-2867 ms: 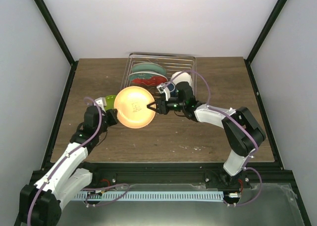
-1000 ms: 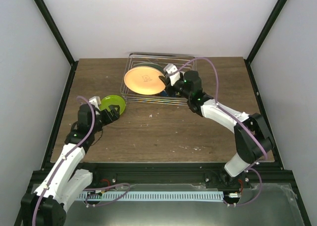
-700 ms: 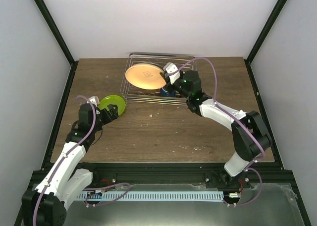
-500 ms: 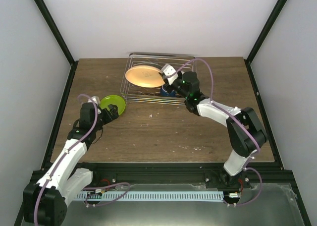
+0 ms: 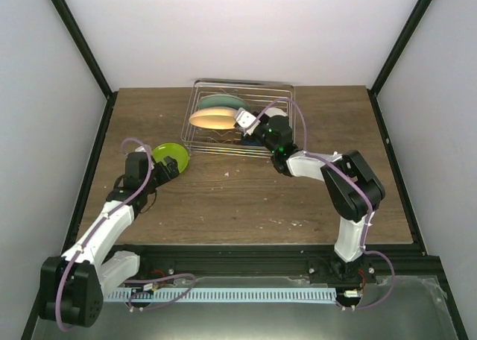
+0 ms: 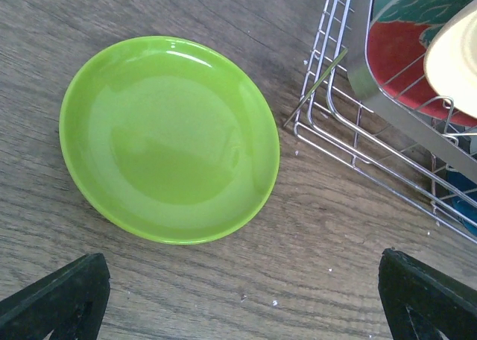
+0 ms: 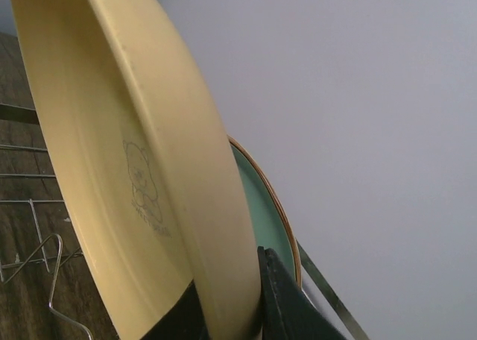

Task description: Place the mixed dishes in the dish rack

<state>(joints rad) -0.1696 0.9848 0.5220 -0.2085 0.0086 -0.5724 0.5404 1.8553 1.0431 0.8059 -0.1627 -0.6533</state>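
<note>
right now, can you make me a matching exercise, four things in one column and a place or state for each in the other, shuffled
1. yellow plate
2. green plate
3. left gripper
4. right gripper

A. flat on the table, beside the dish rack
B. open, holding nothing
C. shut on a plate's rim
D. held tilted at the dish rack

Pairs: 1-D, 2-A, 3-B, 4-C

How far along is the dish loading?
Done: a teal dish and a red-rimmed plate sit in the rack. In hand: the right hand grips the yellow plate over the rack. Left: the green plate lies on the table under the open left hand.
</note>
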